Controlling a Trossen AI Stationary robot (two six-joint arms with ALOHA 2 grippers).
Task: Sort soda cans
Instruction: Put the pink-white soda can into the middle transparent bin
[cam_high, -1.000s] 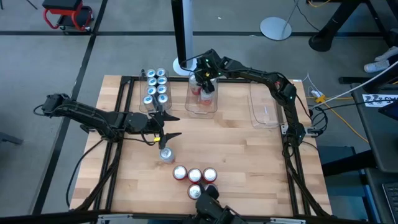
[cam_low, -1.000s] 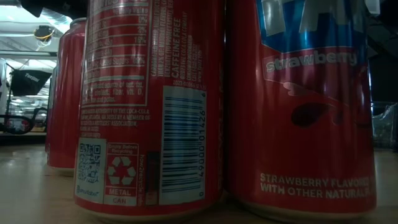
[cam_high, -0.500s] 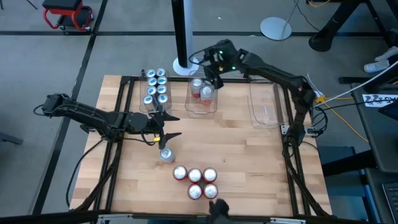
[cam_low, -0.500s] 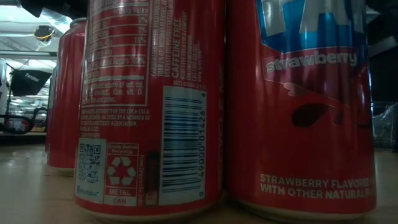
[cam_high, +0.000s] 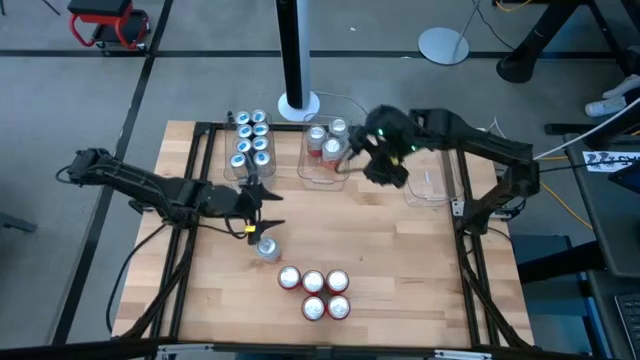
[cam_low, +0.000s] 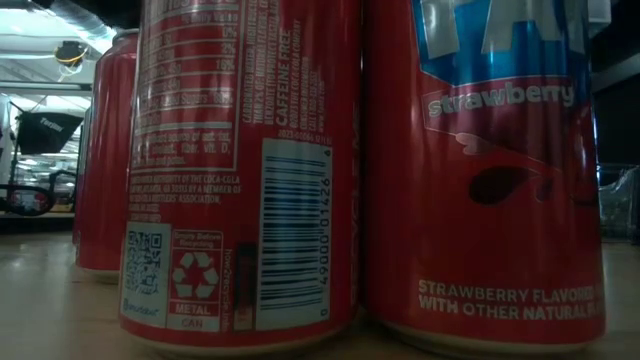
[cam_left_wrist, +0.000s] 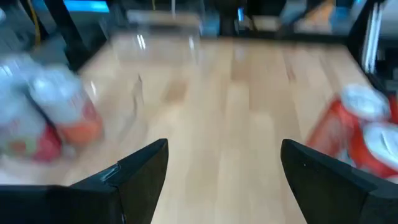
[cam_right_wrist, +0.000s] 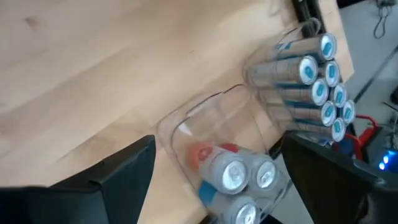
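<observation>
1. Overhead, the wooden desk (cam_high: 400, 260) carried three clear tubs along its far edge and loose cans nearer the front.
2. The left tub (cam_high: 250, 145) was packed with about eight blue cans (cam_high: 251, 141) standing upright in two rows.
3. The middle tub (cam_high: 323, 155) held three red cans (cam_high: 327, 140), silver tops up, clustered at its far end.
4. The right tub (cam_high: 428, 175) sat well apart from the middle one, partly under the right arm.
5. Five red cans (cam_high: 313, 293) stood bunched together near the desk's front edge; the low view showed two of them close up, one marked strawberry (cam_low: 490, 170).
6. A single silver can (cam_high: 267, 248) stood alone between that group and the left tub.
7. The left gripper (cam_high: 262, 209) hovered just beyond the silver can, its fingers spread wide and holding nothing; its wrist view showed bare wood between the fingers (cam_left_wrist: 140, 171).
8. The right gripper (cam_high: 356, 158) hung just beside the middle tub's right wall, fingers wide apart and empty; its wrist view looked down on the red cans in that tub (cam_right_wrist: 239, 177) and the blue cans (cam_right_wrist: 311, 81) beyond.
</observation>
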